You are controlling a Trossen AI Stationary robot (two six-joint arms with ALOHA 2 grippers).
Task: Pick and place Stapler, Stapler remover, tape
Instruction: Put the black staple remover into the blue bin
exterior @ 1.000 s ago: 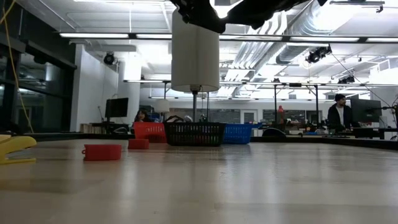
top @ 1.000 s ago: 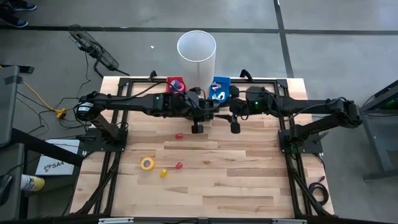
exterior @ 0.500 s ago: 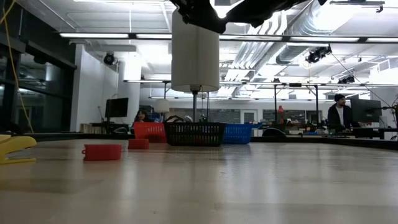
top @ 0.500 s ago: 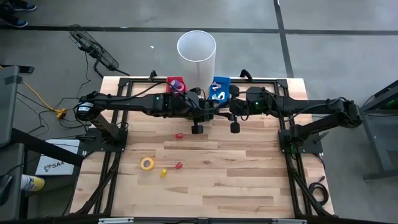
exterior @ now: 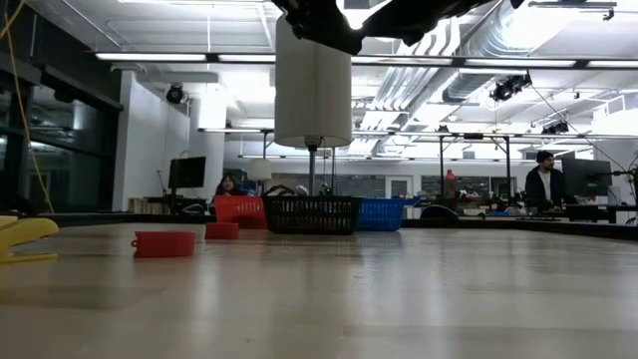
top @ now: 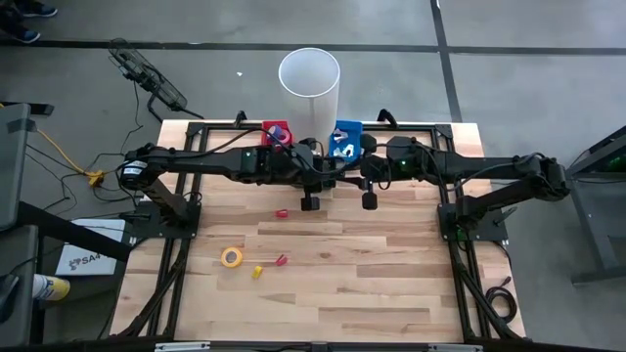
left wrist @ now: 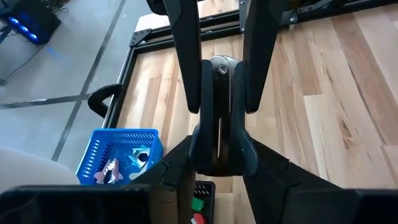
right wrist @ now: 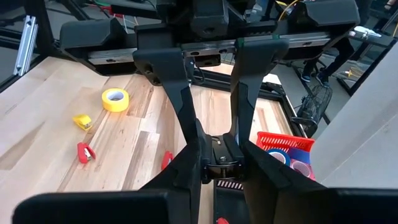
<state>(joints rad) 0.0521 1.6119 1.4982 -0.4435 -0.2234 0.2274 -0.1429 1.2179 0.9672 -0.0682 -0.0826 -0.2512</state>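
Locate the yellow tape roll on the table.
In the high view, the yellow tape lies left of centre, just left of a small yellow piece and a red one.

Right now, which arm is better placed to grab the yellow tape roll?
Probably left: the left gripper hangs nearer the yellow tape roll, on that arm's side; the right gripper is farther.

1. I'm working over a pale wooden table [top: 391, 284] made of plank strips, with a black frame around its edges.
2. A yellow tape roll [top: 232, 257] lies flat on the left half.
3. Just beside it sit a small yellow piece [top: 257, 272] and a small red piece [top: 281, 260].
4. Another small red piece [top: 281, 212] lies nearer the middle.
5. At the far edge I see a red basket [top: 275, 131], a black basket [exterior: 313, 214] and a blue basket [top: 346, 137] in a row.
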